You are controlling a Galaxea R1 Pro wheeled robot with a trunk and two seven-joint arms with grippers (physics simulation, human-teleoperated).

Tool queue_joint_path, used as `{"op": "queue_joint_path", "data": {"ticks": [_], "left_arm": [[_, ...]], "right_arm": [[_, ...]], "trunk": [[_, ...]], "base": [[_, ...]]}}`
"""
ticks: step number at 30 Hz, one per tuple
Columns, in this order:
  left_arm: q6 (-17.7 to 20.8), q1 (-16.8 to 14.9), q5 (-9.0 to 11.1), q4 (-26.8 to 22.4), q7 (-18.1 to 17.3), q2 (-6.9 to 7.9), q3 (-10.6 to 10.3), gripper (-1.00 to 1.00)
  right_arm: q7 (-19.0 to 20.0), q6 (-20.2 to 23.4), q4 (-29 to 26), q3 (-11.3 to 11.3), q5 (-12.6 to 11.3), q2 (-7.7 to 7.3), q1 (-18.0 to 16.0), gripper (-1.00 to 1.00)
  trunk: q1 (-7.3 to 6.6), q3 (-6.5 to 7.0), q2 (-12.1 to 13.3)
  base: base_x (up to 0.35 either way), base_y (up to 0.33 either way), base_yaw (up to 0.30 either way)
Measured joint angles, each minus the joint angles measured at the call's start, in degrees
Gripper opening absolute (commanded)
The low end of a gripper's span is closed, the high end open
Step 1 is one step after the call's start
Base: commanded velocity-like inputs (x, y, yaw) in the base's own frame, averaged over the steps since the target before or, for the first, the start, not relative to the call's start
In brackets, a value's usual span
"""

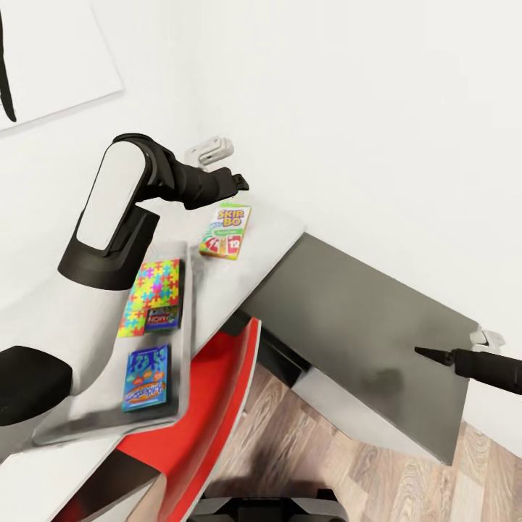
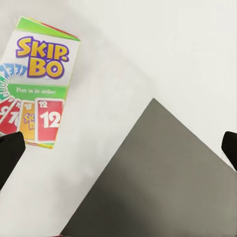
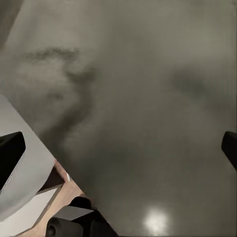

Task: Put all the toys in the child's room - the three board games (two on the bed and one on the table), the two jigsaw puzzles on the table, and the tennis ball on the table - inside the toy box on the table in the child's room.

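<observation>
A board game (image 1: pixel 225 230), a white "SKIP BO" box, lies flat on the pale part of the table (image 1: pixel 279 235). My left gripper (image 1: pixel 238 182) hovers just above its far end. In the left wrist view the board game (image 2: pixel 37 84) lies off to one side of the open left gripper (image 2: pixel 118 150), which holds nothing. The clear toy box (image 1: pixel 185 330) stands nearer me on the pale top and holds a jigsaw puzzle (image 1: pixel 154 290). My right gripper (image 1: pixel 426 353) hangs open and empty over the dark table top (image 1: pixel 362 319), as the right wrist view (image 3: pixel 118 153) shows.
In the toy box also lie a small dark box (image 1: pixel 162 317) and a blue printed box (image 1: pixel 147 377). A red chair (image 1: pixel 221 395) stands tucked under the table's near edge. White walls close in behind the table. Wood floor (image 1: pixel 406 478) shows below.
</observation>
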Motion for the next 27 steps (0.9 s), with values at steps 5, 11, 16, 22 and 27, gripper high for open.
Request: {"op": "queue_joint_path", "data": {"ticks": [5, 11, 16, 22, 27], "left_arm": [[-0.05, -0.09, -0.03, 0.16, 0.00, -0.67, 0.02, 1.00], [-0.18, 0.04, -0.10, 0.58, -0.02, -1.00, -0.08, 1.00], [-0.22, 0.23, -0.12, 0.71, -0.02, -0.90, -0.10, 1.00], [-0.26, 0.31, -0.13, 0.83, -0.03, -0.94, -0.12, 1.00], [-0.27, 0.34, -0.11, 0.90, -0.06, -0.95, -0.13, 1.00]], "right_arm": [[0.00, 0.00, 0.00, 0.02, 0.00, 0.00, 0.00, 1.00], [0.00, 0.02, 0.00, -0.02, 0.00, 0.00, 0.00, 1.00], [0.01, 0.06, -0.29, -0.01, -0.04, 0.00, 0.01, 1.00], [0.00, 0.10, -1.18, 0.00, -0.03, 0.00, 0.06, 1.00], [-0.01, 0.15, -1.58, 0.00, -0.04, 0.00, 0.09, 1.00]], "trunk": [[0.01, 0.00, 0.00], [0.03, 0.00, 0.01], [0.03, 0.00, 0.01], [0.03, 0.00, 0.01], [0.03, 0.00, 0.01]], "base": [[0.286, 0.000, 0.000], [0.121, 0.000, -0.034], [0.048, 0.000, -0.153], [0.018, 0.000, -0.232], [0.007, 0.000, -0.262]]}}
